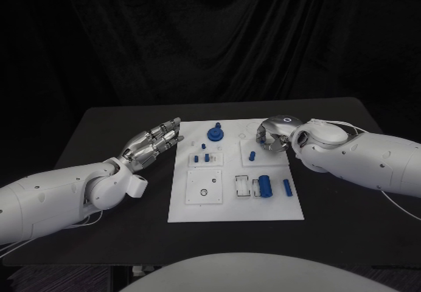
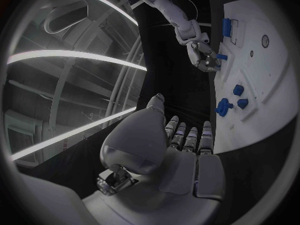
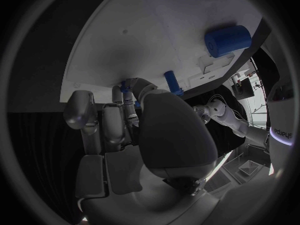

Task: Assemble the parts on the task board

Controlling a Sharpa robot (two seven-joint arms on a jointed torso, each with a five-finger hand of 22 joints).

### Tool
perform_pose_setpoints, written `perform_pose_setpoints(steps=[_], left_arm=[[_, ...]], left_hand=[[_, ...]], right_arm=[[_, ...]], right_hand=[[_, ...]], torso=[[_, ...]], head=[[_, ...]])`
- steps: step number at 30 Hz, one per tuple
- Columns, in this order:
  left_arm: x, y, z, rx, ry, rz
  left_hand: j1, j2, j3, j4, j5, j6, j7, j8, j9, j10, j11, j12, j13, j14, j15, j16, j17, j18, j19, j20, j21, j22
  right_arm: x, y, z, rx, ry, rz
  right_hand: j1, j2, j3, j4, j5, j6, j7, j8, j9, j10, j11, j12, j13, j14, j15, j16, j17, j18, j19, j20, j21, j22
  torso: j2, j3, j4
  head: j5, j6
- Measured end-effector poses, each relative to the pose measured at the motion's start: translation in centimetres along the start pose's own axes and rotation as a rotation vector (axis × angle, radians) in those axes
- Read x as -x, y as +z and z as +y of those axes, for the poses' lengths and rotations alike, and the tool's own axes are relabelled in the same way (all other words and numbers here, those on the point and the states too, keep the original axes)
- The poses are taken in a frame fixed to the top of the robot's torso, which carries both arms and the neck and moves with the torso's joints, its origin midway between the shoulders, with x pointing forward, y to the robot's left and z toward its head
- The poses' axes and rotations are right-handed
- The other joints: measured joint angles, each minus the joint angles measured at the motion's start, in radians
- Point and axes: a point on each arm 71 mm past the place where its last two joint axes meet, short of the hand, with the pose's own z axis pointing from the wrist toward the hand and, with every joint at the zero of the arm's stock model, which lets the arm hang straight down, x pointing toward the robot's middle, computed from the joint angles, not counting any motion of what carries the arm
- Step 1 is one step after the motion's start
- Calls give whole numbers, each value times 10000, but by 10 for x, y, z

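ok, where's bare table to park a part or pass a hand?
Free: black table behind the left hand, and the strip in front of the task board. Crowded: the board's far right corner, where the right hand sits among blue parts.

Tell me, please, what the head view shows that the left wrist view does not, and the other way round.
Head view alone: the whole task board. Left wrist view alone: the palm of the left hand seen from close behind, its fingers straight and holding nothing. Both: the right hand at the board's far right corner, with its fingers at a small blue part, and the tall blue knob.
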Motion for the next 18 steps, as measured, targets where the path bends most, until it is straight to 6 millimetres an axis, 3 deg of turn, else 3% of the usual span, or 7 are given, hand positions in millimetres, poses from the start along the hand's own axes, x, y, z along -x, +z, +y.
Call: perform_pose_setpoints(steps=[8,18], left_arm=[[0,0,0,10,-10,4],[0,-1,1,10,-16,3]], left_hand=[[0,0,41,-97,63,0,0,0,-1,0,0,0,1,36,36,0,1,0,36,35,0,6],[0,0,98,-154,157,-35,35,0,-2,0,0,0,2,35,107,0,1,0,72,72,0,40]], right_arm=[[0,-1,0,13,32,-50],[2,-4,-1,55,82,-205]], right_hand=[[-49,49,-8,-108,-7,-21,-16,239,290,92,-10,122,100,45,-45,0,47,-1,36,-36,84,0],[30,128,16,-210,-84,-53,-52,332,497,128,24,149,127,95,-95,0,98,0,72,-72,209,7]], torso=[[1,-1,-4],[-3,-6,3]], head=[[20,0],[86,0]])
